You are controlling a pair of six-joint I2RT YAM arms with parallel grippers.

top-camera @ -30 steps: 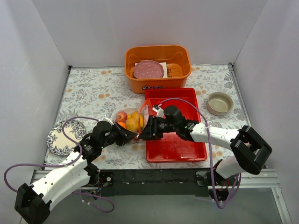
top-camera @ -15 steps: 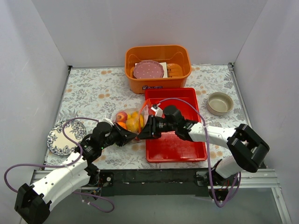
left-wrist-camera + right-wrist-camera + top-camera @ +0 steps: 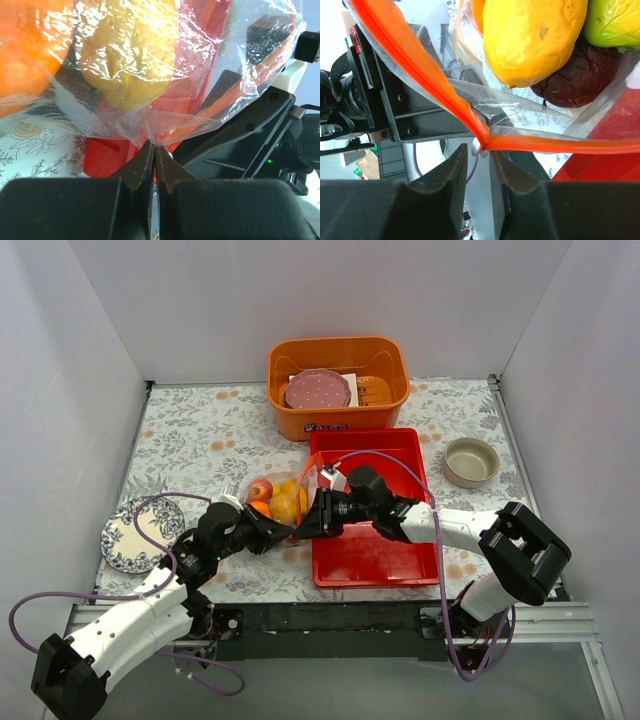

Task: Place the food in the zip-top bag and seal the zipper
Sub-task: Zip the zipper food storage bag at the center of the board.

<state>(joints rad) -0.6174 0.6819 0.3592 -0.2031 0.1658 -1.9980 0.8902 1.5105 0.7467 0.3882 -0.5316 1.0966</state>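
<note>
the zip-top bag (image 3: 280, 502) lies on the desk (image 3: 200, 430) against the left rim of the red tray (image 3: 385, 550), between the two arms, with the food (image 3: 285, 502) inside it. the left jaws are pressed together on a fold of the bag's clear plastic, just beneath a yellow mango (image 3: 131, 55) and an orange (image 3: 25, 45). the right jaws are closing on the zipper (image 3: 427, 82) where the orange-red strip bends sharply; one length runs up to the left, the other off to the right. above that bend a dark-red piece (image 3: 570, 82) and a green fruit (image 3: 615, 20) sit behind the film.
</note>
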